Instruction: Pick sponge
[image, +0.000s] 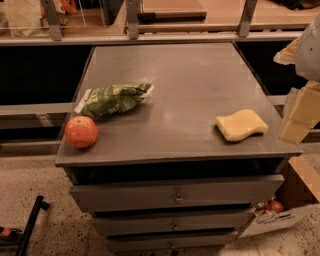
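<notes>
The sponge is lying flat on the right near part of the bench, close to the near edge and not far from the right edge. Its wavy outline is showing clearly, and nothing is sitting on it or touching it.

The claw is hanging at the right edge of the view, just beyond the right side of the bench, near the sponge but apart from it. It is cut off by the picture's border, but it is wide open. It is gripping nothing that can be seen.

A green-and-white snack bag is lying on the left part of the bench, and a red apple is sitting just beside it at the near left corner. Both are resting well apart from the sponge, with bare bench top stretching between them and nothing standing between the claw and the sponge.

Drawers are stacking down the bench's near face. A cardboard box is standing on the floor at the near right.
</notes>
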